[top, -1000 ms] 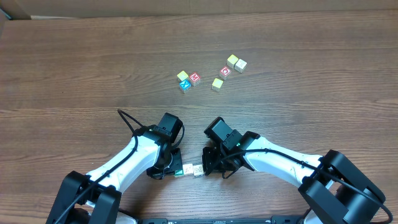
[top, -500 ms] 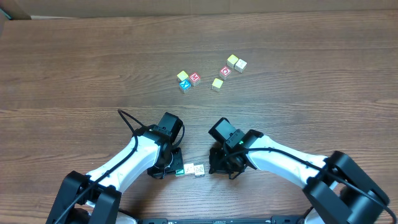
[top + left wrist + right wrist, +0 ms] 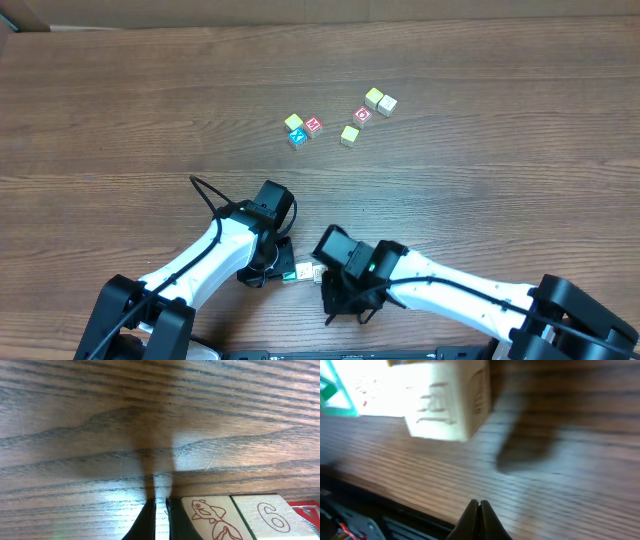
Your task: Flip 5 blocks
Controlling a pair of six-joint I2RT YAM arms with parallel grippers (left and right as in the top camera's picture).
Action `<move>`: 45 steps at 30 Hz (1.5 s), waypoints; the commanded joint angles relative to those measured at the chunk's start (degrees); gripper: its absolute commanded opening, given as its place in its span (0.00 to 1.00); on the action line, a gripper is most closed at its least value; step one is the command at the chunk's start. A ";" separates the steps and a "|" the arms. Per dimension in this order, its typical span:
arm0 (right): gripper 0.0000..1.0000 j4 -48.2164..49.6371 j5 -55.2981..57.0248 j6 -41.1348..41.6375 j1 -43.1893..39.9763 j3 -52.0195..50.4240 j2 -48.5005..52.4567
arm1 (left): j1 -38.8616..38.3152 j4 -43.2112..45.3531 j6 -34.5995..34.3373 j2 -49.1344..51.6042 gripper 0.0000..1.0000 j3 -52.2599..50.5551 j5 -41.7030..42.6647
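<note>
My left gripper (image 3: 160, 512) and right gripper (image 3: 479, 510) both sit pinched together, empty, at lower centre of the overhead frame, two pale blocks (image 3: 304, 271) between them; seven other blocks (image 3: 349, 135) lie loosely clustered upper centre, close together.

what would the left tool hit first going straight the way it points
Probably only bare table; the left tool has no block ahead, the picture block sits beside it.

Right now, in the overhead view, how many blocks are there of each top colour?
Yellow-green blocks: 3
Red blocks: 2
Blue block: 1
Pale wood blocks: 3
Total: 9
</note>
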 commanded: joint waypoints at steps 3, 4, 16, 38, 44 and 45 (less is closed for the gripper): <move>0.04 2.86 0.76 5.11 2.03 0.11 -0.85 | 0.31 0.46 1.16 1.01 0.04 0.39 0.37; 0.04 3.15 1.53 5.29 2.03 0.09 -0.85 | 0.31 0.42 1.16 1.01 0.04 0.39 0.39; 0.04 7.41 5.03 5.75 2.03 -1.51 -0.17 | 0.31 0.13 1.36 1.01 0.04 0.39 0.39; 0.04 10.03 7.54 6.58 1.70 -1.51 2.40 | 0.31 0.11 1.57 1.01 0.04 0.39 0.42; 0.04 10.99 7.96 6.56 1.70 -1.51 2.93 | 0.31 0.13 1.79 1.01 0.04 0.39 0.42; 0.04 11.06 7.96 6.56 1.68 -1.51 2.93 | 0.31 0.11 1.79 1.01 0.04 0.39 0.42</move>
